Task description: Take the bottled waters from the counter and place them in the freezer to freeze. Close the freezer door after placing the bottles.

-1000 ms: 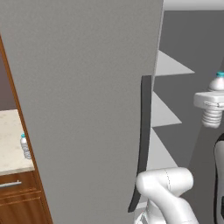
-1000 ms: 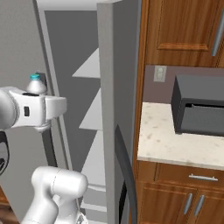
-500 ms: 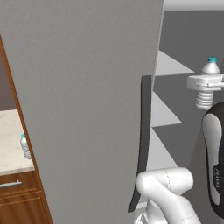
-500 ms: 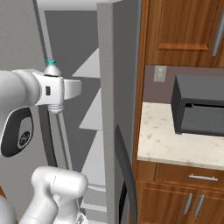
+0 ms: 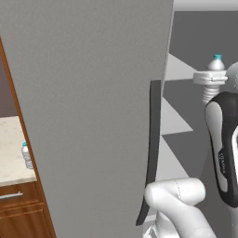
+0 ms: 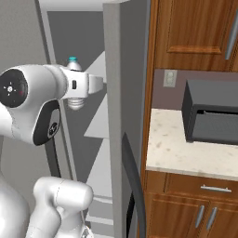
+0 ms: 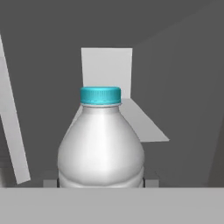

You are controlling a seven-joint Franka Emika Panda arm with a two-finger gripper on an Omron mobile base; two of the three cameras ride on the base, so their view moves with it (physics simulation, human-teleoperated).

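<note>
1. Bottled water [image 7: 101, 144] sits in my gripper [image 7: 101, 183], upright, long axis vertical, teal cap at twelve o'clock; I am clamped around its middle, and in the hand view only the outer edges of my fingers peek out at either side of it.
2. Seen from the left base view, this bottle [image 5: 216, 62] shows its cap and shoulder above my wrist, raised in front of the open freezer [image 5: 195, 116]; the right base view shows the same bottle [image 6: 73, 64] just behind my hand.
3. Beyond the cap, at twelve to two o'clock in the hand view, a pale shelf [image 7: 131, 118] runs back to the freezer's rear wall, with grey walls around it.
4. The freezer door [image 5: 93, 107] stands swung open, its dark bar handle [image 5: 151, 153] vertical along the edge.
5. At nine o'clock in the left base view, the second bottle [image 5: 27, 155] stands upright on the counter [image 5: 11, 153], well apart from me.
6. Far right, a dark microwave [image 6: 211, 111] rests on the speckled stone under wooden cabinets [image 6: 195, 32].
</note>
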